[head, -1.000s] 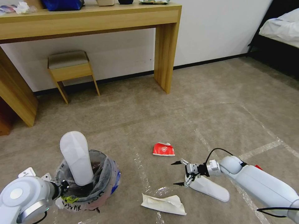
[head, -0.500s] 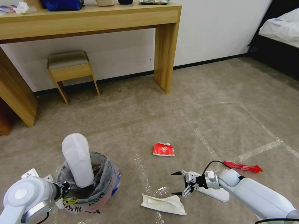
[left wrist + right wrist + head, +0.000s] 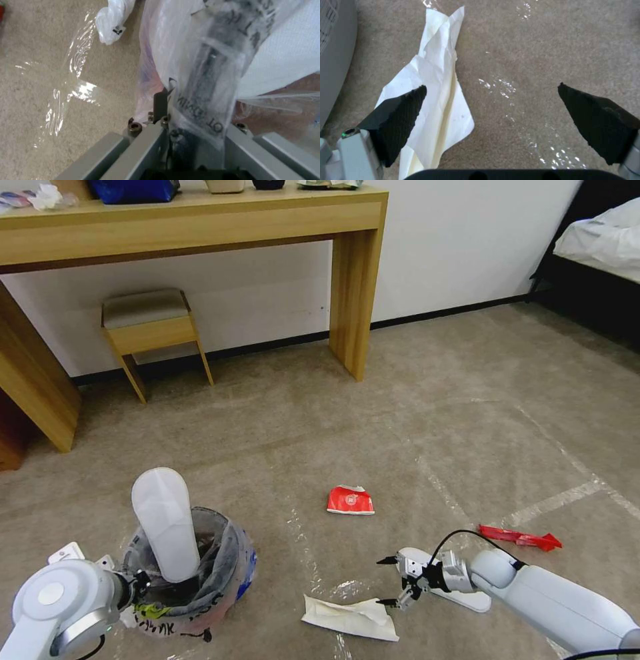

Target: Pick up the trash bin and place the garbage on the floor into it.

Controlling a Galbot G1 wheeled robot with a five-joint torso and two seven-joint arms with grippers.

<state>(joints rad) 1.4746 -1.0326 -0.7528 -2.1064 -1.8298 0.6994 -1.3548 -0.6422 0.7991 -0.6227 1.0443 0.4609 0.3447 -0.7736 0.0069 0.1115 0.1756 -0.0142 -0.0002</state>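
Beige carpet crossed by worn tape lines covered the floor of a bedroom, with a wooden desk against the white wall, a small stool under it and the corner of a bed at the far right. Near the robot's left side sat the trash bin, its clear crinkled liner bunched over the rim, and one white slipper sole stood upright in it, leaning out over the edge. The left gripper was at the bin's near rim, and in the left wrist view its fingers were clamped on the rim and the liner plastic. The right gripper hung low over the carpet with its fingers spread wide and empty, one tip over the edge of the crumpled beige paper and the other over bare carpet. A second slipper sole lay flat just behind that gripper, partly under the wrist. Farther out, the squashed red carton lay alone in the middle of the floor, and a red wrapper lay off to the right beside a tape line. By my reckoning the job was less than half done: the bin was in hand and one sole was in, while the paper, the other sole, the carton and the wrapper all remained on the carpet. The paper looked to be the piece being lined up for.
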